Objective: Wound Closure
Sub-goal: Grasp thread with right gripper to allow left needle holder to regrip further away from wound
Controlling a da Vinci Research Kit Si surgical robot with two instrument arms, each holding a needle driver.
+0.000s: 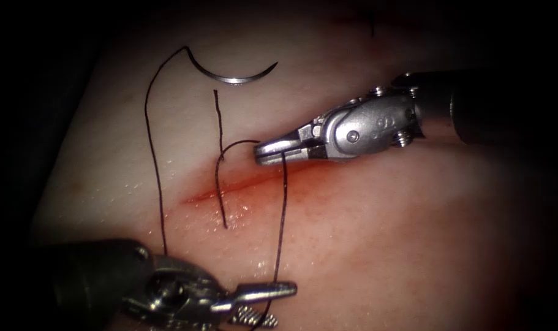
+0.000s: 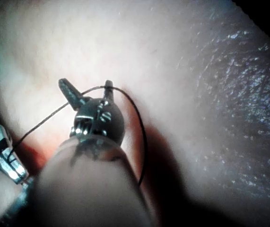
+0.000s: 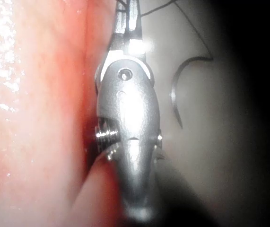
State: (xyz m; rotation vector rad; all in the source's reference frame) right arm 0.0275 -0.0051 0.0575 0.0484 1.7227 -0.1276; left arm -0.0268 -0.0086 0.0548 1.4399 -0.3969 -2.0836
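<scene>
Tissue carries one thread pass; its cut gapes (needle lies free beyond it). Right tool pinches thread; left tool stands spread around thread.

we find no text, label, brand, number or sign that we can read in any of the views. the right tool carries faint raised marks on its metal body, right of centre in the endoscope frame, but we cannot make them out.

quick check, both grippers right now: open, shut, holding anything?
Left gripper: open, thread running between its jaws, not clamped.
Right gripper: shut on the thread.
Needle: free on the tissue.
</scene>
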